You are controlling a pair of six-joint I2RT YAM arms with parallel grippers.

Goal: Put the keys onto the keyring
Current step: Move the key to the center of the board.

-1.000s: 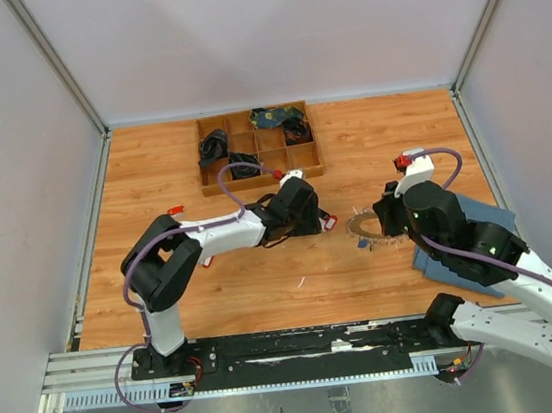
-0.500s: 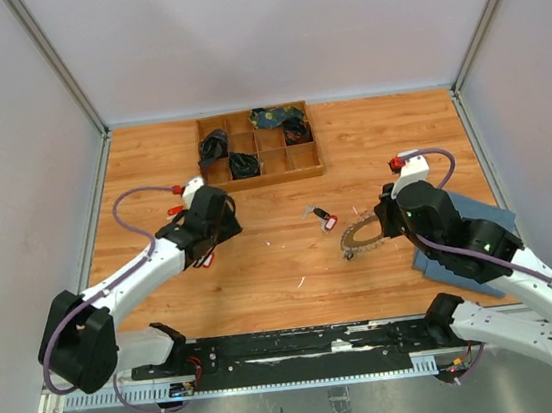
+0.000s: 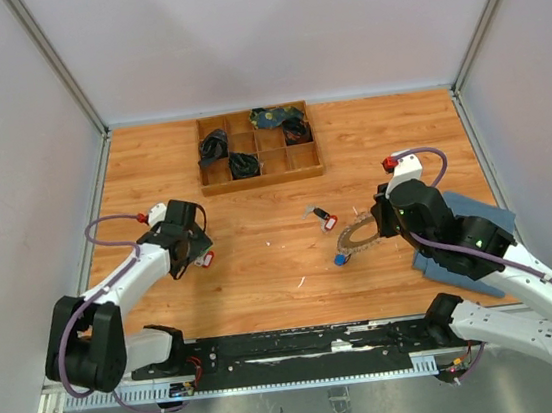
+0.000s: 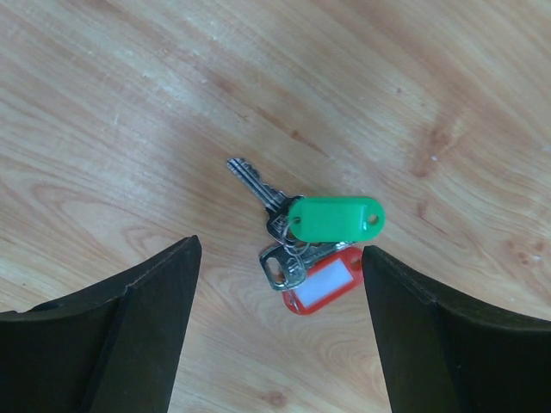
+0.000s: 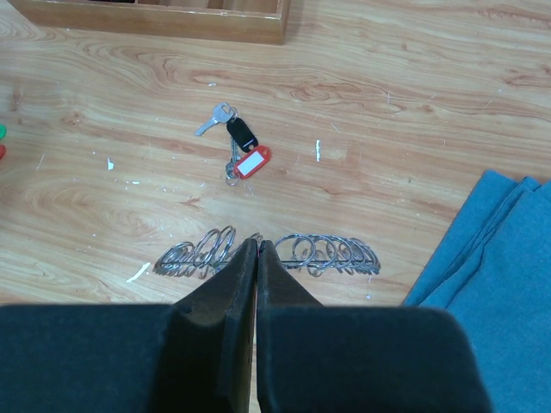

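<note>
A small bunch of keys with a green tag (image 4: 334,218) and a red tag (image 4: 323,282) lies on the wooden table. My left gripper (image 4: 280,251) hovers open just above it, one finger on each side; in the top view the gripper (image 3: 197,248) is at the left with the red tag (image 3: 206,260) beside it. A second bunch with a black head and a red tag (image 5: 244,146) lies mid-table (image 3: 326,220). My right gripper (image 5: 258,244) is shut on the rim of the keyring (image 5: 336,255), a wire ring strung with many silver loops. In the top view the keyring (image 3: 358,238) is tilted and a blue key (image 3: 341,258) hangs from it.
A wooden compartment tray (image 3: 263,179) holding dark items stands at the back; its front wall (image 5: 172,27) shows in the right wrist view. A folded blue cloth (image 3: 426,261) lies under the right arm, at the right (image 5: 491,249). White walls enclose the table.
My left arm swung from mid-table to the left and now hovers over the green and red tagged keys. The keyring in my right gripper tilted and the blue key came into view.
</note>
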